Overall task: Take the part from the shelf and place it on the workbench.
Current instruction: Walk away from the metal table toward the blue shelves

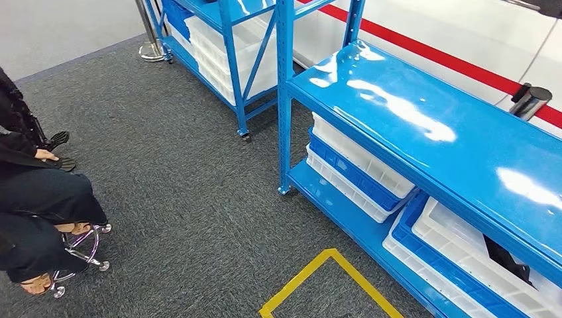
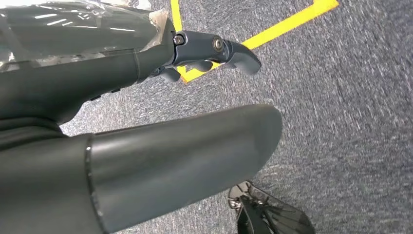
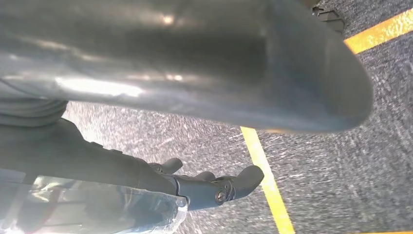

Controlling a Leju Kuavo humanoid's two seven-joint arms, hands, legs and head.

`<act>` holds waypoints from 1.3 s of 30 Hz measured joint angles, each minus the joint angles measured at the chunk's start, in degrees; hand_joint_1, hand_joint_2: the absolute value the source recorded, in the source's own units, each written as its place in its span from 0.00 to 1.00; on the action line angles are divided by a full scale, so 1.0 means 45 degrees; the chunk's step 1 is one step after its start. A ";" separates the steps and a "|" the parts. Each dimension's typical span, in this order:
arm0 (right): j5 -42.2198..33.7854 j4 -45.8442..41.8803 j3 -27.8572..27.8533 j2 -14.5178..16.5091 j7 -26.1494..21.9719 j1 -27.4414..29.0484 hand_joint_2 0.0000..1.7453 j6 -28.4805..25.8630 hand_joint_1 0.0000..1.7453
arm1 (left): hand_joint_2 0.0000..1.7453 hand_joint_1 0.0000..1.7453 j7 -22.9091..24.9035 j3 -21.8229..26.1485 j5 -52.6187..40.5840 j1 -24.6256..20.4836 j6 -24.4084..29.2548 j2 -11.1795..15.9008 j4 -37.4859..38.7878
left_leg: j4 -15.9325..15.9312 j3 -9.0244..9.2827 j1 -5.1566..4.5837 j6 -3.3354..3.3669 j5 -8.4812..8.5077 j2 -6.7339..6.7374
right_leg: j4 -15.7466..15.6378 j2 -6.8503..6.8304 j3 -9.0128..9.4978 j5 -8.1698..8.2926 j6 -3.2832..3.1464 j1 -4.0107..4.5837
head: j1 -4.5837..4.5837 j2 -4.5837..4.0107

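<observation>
At the left a person [image 1: 40, 199] sat on a wheeled stool [image 1: 83, 255], well apart from the shelves and probably keeping out of the robot's way. The left hand [image 2: 209, 53] hung at the robot's side over the grey carpet [image 1: 185, 172]. Its fingers [image 2: 170, 74] were loosely bent and apart with nothing in them, as suits an arm at rest while the body is being positioned. A yellow tape outline [image 1: 331, 278] on the carpet lay just in front of the near blue shelf [image 1: 424, 126], likely marking where the robot should stand to reach it. A second blue shelf [image 1: 225, 40] stood further back with white bins on it.

On the near shelf's lower board, stacked white and blue bins [image 1: 358, 172] sat side by side. In the rightmost white bin [image 1: 457, 245] lay a dark thing [image 1: 507, 260], which I judged to be the part, so it was on the shelf, stored low in a bin. The shelf board above hid most of it. The visible piece ran slantwise, its long axis going from the back of the bin toward the front right corner. Which end led could not be told.

The right hand [image 3: 214, 185] hung over the carpet by the tape too, its fingers [image 3: 170, 165] slack, spread and holding nothing
</observation>
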 joint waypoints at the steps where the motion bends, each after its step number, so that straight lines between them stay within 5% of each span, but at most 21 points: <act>1: 0.0002 0.0000 0.0000 0.0004 -0.0001 0.0022 0.00 0.0000 0.00 | 0.00 0.00 0.0011 -0.0001 0.0000 0.0012 0.0004 0.0001 0.0001 | 0.0375 -0.0234 0.0002 0.0006 -0.0008 -0.0029 | 0.0005 0.0182 0.0005 0.0000 0.0000 0.0023 | -0.0004 0.0000; 3: 0.0017 0.0000 0.0000 0.0001 -0.0001 0.0057 0.00 -0.0001 0.00 | 0.00 0.00 0.0019 -0.0002 -0.0004 0.0020 0.0011 0.0006 0.0001 | -0.0329 -0.0026 0.0021 0.0045 0.0736 -0.0088 | 0.0029 0.0556 0.0034 -0.0003 0.0005 0.0036 | -0.0005 0.0000; 5: 0.0034 0.0000 0.0000 0.0012 -0.0001 0.0053 0.00 -0.0001 0.00 | 0.00 0.00 0.0024 -0.0006 -0.0013 0.0013 0.0015 0.0024 0.0001 | -0.2019 0.0688 0.0061 0.0094 0.1652 -0.0521 | 0.0090 0.0901 0.0021 -0.0009 0.0030 0.0054 | -0.0006 0.0000; 7: 0.0040 0.0000 -0.0004 0.0019 -0.0004 0.0055 0.00 -0.0013 0.00 | 0.00 0.00 0.0033 -0.0012 -0.0039 -0.0005 0.0020 0.0043 0.0001 | -0.2875 0.1034 0.0042 0.0164 0.1950 -0.0860 | 0.0129 0.1145 -0.0078 0.0009 0.0126 0.0090 | -0.0004 0.0000; 9: 0.0041 0.0002 -0.0021 0.0019 -0.0013 0.0086 0.00 -0.0048 0.00 | 0.00 0.00 0.0061 -0.0015 -0.0062 -0.0032 0.0029 0.0054 0.0000 | -0.2964 0.1043 -0.0040 0.0317 0.1980 -0.0705 | 0.0080 0.1340 -0.0215 0.0068 0.0312 0.0102 | -0.0001 0.0000; 11: 0.0043 0.0007 -0.0055 0.0019 -0.0027 0.0116 0.00 -0.0087 0.00 | 0.00 0.00 0.0090 -0.0016 -0.0073 -0.0044 0.0041 0.0053 -0.0001 | -0.3118 0.1088 -0.0052 0.0544 0.2097 -0.0426 | 0.0389 0.0984 -0.0414 -0.0070 0.0424 0.0112 | 0.0010 0.0000; 14: 0.0058 0.0010 -0.0102 0.0025 -0.0044 0.0085 0.00 -0.0108 0.00 | 0.00 0.00 0.0122 -0.0017 -0.0091 -0.0023 0.0078 0.0040 0.0000 | -0.3233 0.1082 -0.0038 0.0725 0.2184 0.0107 | 0.2471 0.0107 -0.1378 -0.1148 0.0341 0.0124 | 0.0078 0.0000; 16: 0.0074 0.0010 -0.0115 0.0029 -0.0048 0.0093 0.00 -0.0108 0.00 | 0.00 0.00 0.0143 -0.0017 -0.0092 -0.0019 0.0120 0.0035 0.0001 | -0.3226 0.1043 -0.0047 0.0723 0.2182 0.0488 | 0.3770 0.0012 -0.1973 -0.1668 0.0424 0.0069 | 0.0091 0.0000; 17: 0.0078 0.0010 -0.0119 0.0027 -0.0050 0.0115 0.00 -0.0108 0.00 | 0.00 0.00 0.0148 -0.0017 -0.0092 -0.0019 0.0137 0.0029 0.0001 | -0.3223 0.1036 -0.0041 0.0712 0.2176 0.0662 | 0.3774 -0.0031 -0.1932 -0.1631 0.0539 0.0035 | 0.0094 0.0000; 20: 0.0100 0.0010 -0.0130 0.0007 -0.0050 0.0136 0.00 -0.0107 0.00 | 0.00 0.00 0.0157 -0.0017 -0.0092 -0.0024 0.0159 0.0005 -0.0001 | -0.3190 0.1104 -0.0044 0.0576 0.2101 0.1115 | 0.1318 -0.0734 -0.0556 -0.0755 0.0881 -0.0073 | 0.0106 0.0000; 21: 0.0119 0.0010 -0.0131 0.0005 -0.0050 0.0113 0.00 -0.0107 0.00 | 0.00 0.00 0.0160 -0.0017 -0.0091 -0.0022 0.0168 0.0003 -0.0002 | -0.3169 0.1147 -0.0070 0.0483 0.2048 0.1242 | 0.0579 -0.1057 -0.0148 -0.0501 0.0873 -0.0065 | 0.0109 0.0000; 23: 0.0174 0.0010 -0.0131 0.0014 -0.0042 0.0074 0.00 -0.0106 0.00 | 0.00 0.00 0.0165 -0.0016 -0.0087 -0.0034 0.0189 0.0009 -0.0005 | -0.3149 0.1261 -0.0124 0.0301 0.1950 0.1494 | 0.0093 -0.1341 0.0048 -0.0308 0.0688 -0.0003 | 0.0074 0.0001; 25: 0.0214 0.0011 -0.0131 0.0013 -0.0012 0.0067 0.00 -0.0107 0.00 | 0.00 0.00 0.0165 -0.0013 -0.0084 -0.0067 0.0205 -0.0005 -0.0005 | -0.3146 0.1373 -0.0057 0.0128 0.1860 0.1627 | 0.0078 -0.1009 0.0021 -0.0269 0.0482 -0.0036 | 0.0027 0.0001; 27: 0.0218 0.0011 -0.0137 0.0011 0.0026 0.0055 0.00 -0.0114 0.00 | 0.00 0.00 0.0153 -0.0015 -0.0086 -0.0076 0.0209 -0.0015 -0.0005 | -0.2673 0.1230 0.0031 -0.0021 0.1416 0.1049 | 0.0049 -0.0683 0.0069 -0.0203 0.0279 -0.0137 | 0.0011 0.0000; 29: 0.0208 0.0010 -0.0144 0.0025 0.0041 0.0025 0.00 -0.0121 0.00 | 0.00 0.00 0.0137 -0.0017 -0.0092 -0.0046 0.0209 -0.0013 -0.0004 | -0.1246 0.0594 0.0063 -0.0073 0.0533 0.0252 | 0.0047 -0.0355 0.0058 -0.0144 0.0131 -0.0133 | -0.0009 0.0000; 31: 0.0187 0.0011 -0.0151 0.0047 0.0039 0.0032 0.00 -0.0123 0.00 | 0.00 0.00 0.0131 -0.0017 -0.0106 -0.0014 0.0209 -0.0012 -0.0004 | 0.0248 -0.0162 0.0064 -0.0060 -0.0033 0.0000 | 0.0058 0.0015 0.0036 -0.0127 0.0083 -0.0070 | -0.0012 0.0000; 33: 0.0160 0.0013 -0.0164 0.0048 0.0016 0.0070 0.00 -0.0125 0.00 | 0.00 0.00 0.0127 -0.0017 -0.0121 -0.0005 0.0205 -0.0007 -0.0004 | 0.0184 -0.0252 0.0069 -0.0012 0.0400 -0.0050 | 0.0070 0.0395 0.0066 -0.0128 0.0086 -0.0047 | -0.0012 0.0000; 36: 0.0153 0.0013 -0.0175 0.0070 -0.0048 0.0062 0.00 -0.0127 0.00 | 0.00 0.00 0.0110 -0.0017 -0.0126 -0.0008 0.0194 0.0011 -0.0004 | -0.2175 0.0699 0.0114 0.0095 0.1753 -0.0666 | 0.0104 0.0914 0.0086 -0.0132 0.0122 -0.0015 | -0.0016 0.0000; 38: 0.0171 0.0012 -0.0175 0.0092 -0.0068 0.0054 0.00 -0.0127 0.00 | 0.00 0.00 0.0096 -0.0017 -0.0126 -0.0023 0.0193 0.0023 -0.0004 | -0.2902 0.0970 0.0089 0.0156 0.1971 -0.1031 | 0.0109 0.1175 -0.0024 -0.0106 0.0244 0.0017 | -0.0019 0.0000; 39: 0.0183 0.0013 -0.0175 0.0099 -0.0069 0.0059 0.00 -0.0127 0.00 | 0.00 0.00 0.0091 -0.0016 -0.0123 -0.0034 0.0198 0.0024 -0.0005 | -0.2942 0.0976 0.0041 0.0198 0.1970 -0.0950 | 0.0091 0.1295 -0.0101 -0.0078 0.0338 0.0020 | -0.0024 0.0000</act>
